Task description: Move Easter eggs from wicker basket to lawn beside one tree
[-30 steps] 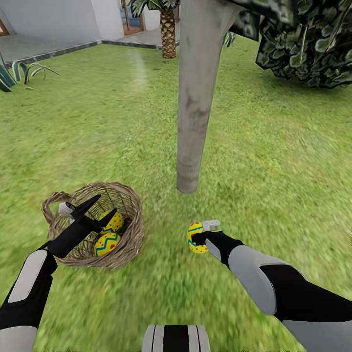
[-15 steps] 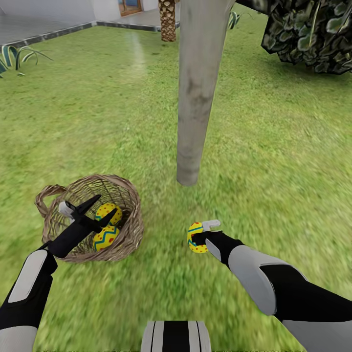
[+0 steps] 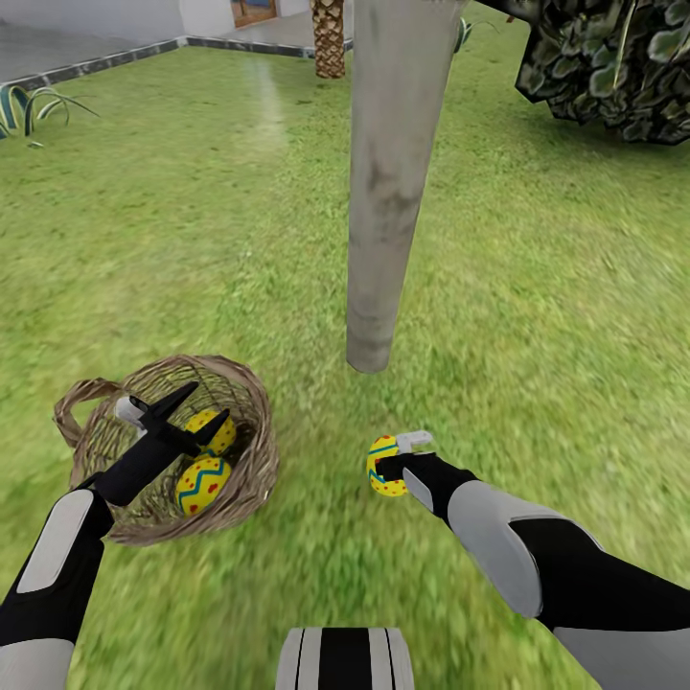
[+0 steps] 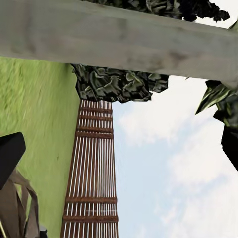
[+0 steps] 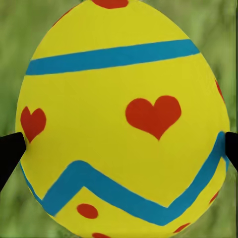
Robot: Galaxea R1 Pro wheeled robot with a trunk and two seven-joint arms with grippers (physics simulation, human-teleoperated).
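One Easter egg [image 3: 384, 467] sits clamped between the fingers of the right gripper [image 3: 391, 467], held above the grass just short of the tree [image 3: 381, 240], on the robot's side of the trunk's foot. In the right wrist view the egg [image 5: 124, 116] is pinched at its widest part by the two dark fingertips [image 5: 10, 153], a hold that should keep the smooth shell from slipping until it is lowered. It is carried here because this trunk is likely the chosen drop spot.

Left of the tree and near it stands the wicker basket [image 3: 251, 460] on the lawn [image 3: 537, 316], with two more eggs [image 3: 201, 485] lying together inside. The left gripper [image 3: 190, 406] hangs over the basket's mouth with its jaws spread and empty, probably poised to reach for the next egg. Beyond the tree, a palm trunk [image 3: 329, 43] rises at the lawn's far edge.
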